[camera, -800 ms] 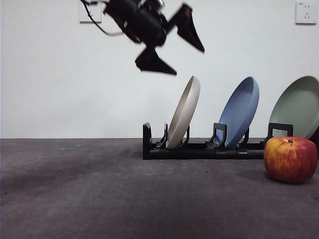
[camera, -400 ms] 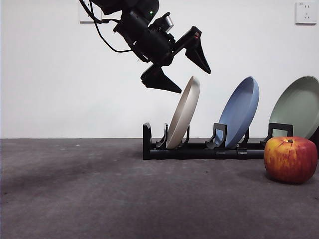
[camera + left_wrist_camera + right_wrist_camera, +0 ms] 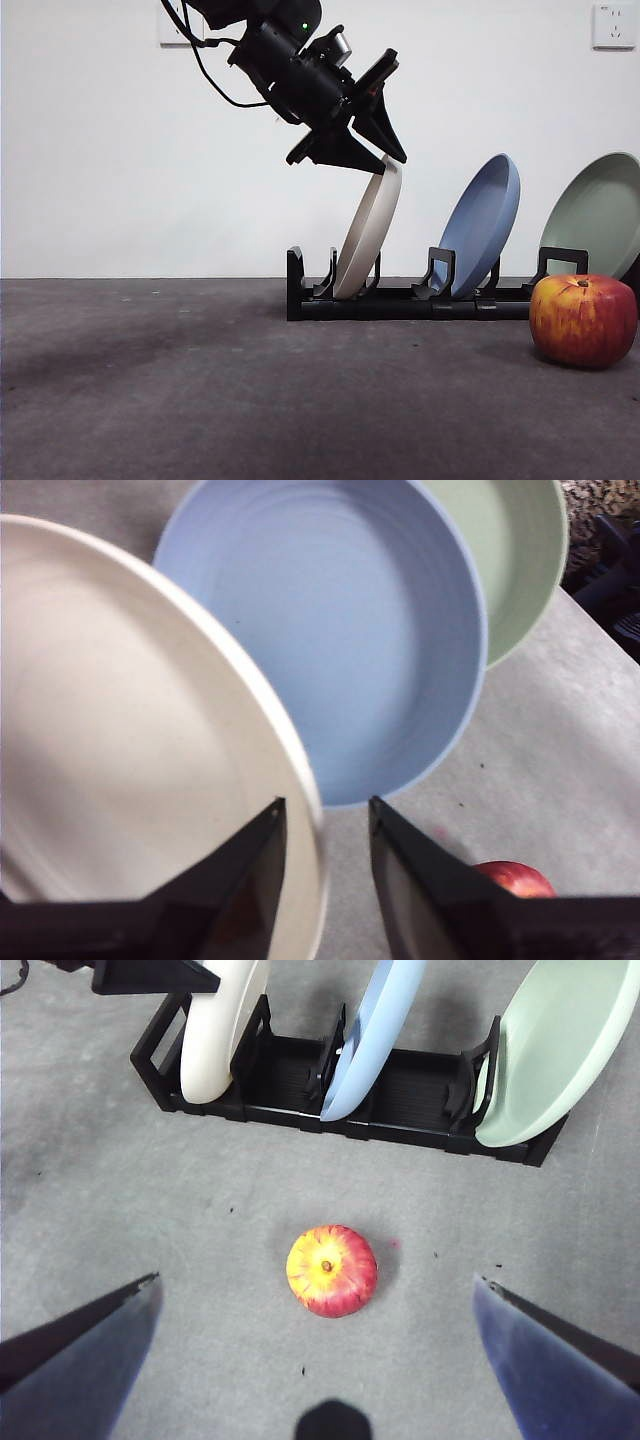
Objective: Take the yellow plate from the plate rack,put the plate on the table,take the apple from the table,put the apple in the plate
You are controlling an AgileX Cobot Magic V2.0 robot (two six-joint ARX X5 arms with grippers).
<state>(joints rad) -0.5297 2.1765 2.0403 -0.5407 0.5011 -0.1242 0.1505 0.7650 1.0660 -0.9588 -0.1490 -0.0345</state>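
Left claw (image 3: 385,165) straddles the plate (image 3: 367,235) rim, not yet clenched. Plate appears rigid, smooth, likely slippery; grip the top rim firmly.

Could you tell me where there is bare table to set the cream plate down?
Bare table stretches in front of the plate rack, from the apple toward the yellow plate's end. It is crowded at the rack and apple.
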